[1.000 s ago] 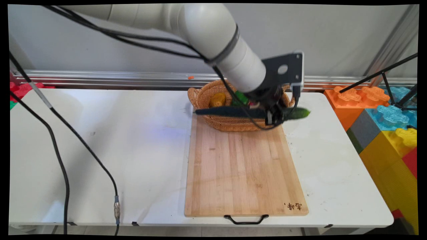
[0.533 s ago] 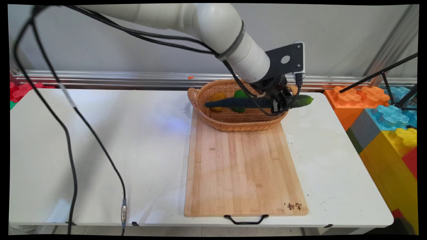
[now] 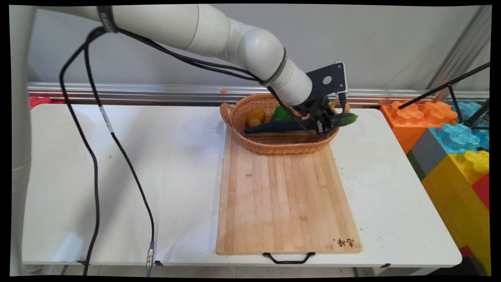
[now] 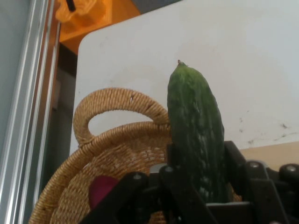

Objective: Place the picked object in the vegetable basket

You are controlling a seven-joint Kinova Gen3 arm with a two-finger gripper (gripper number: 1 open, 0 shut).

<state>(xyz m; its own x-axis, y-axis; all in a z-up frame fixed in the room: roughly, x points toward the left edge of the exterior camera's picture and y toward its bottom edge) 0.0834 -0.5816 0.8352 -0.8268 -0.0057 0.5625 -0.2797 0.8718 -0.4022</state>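
Observation:
My gripper point(image 3: 321, 123) point(image 4: 198, 186) is shut on a long dark green cucumber point(image 3: 282, 126) point(image 4: 196, 135). The cucumber lies nearly level over the wicker basket point(image 3: 274, 145) point(image 4: 117, 144), its left end low inside the basket and its right tip point(image 3: 349, 118) sticking out past the basket's right handle. Inside the basket lie a yellow-orange piece point(image 3: 255, 116) and a green piece point(image 3: 282, 113). Something dark red point(image 4: 102, 190) shows on the basket floor in the hand view. The basket stands on the far end of a wooden cutting board point(image 3: 285, 203).
The board has a black handle point(image 3: 289, 258) at the table's near edge. Big coloured toy blocks point(image 3: 454, 145) stand off the table's right end, with a black tripod leg point(image 3: 450, 84) above them. An aluminium rail point(image 3: 156, 92) runs along the back. Black cables point(image 3: 94, 164) hang at left.
The gripper with the cucumber moved back from the basket's front rim, over the basket, and came down; the cucumber's left end now dips into the basket.

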